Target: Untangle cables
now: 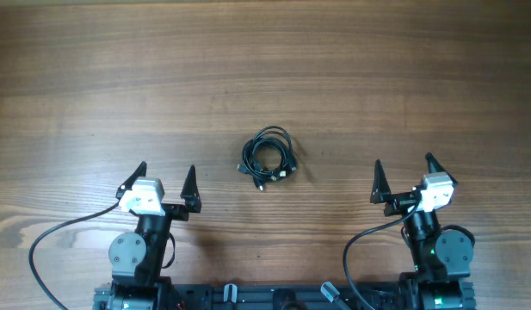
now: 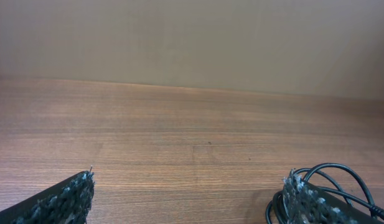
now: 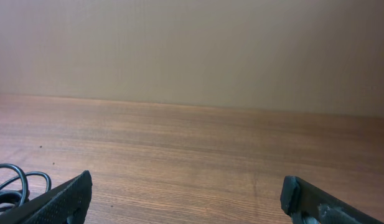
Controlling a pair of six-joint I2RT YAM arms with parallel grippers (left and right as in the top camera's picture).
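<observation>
The wooden tabletop [image 1: 265, 69] carries everything in view. At its near edge stand the left arm [image 1: 143, 245] and the right arm [image 1: 437, 241], well apart, one on each side. The left jaws are spread wide and hold nothing; the right jaws are spread just as wide and are also empty.

Between the arms and a little farther out, the cables [image 1: 269, 158] lie flat as one small bundle of overlapping loops. Neither arm touches them. Each wrist view catches only the bundle's outer loops at the lower corner of the frame.

A few small plug ends [image 1: 280, 175] poke out on the bundle's near side. Which cord each belongs to cannot be made out.

By my reading, no separating has begun and the step in hand is the approach. The next move likely calls for one arm to reach in and hold the bundle down. The other would then close on a free plug end and draw that cord clear.
</observation>
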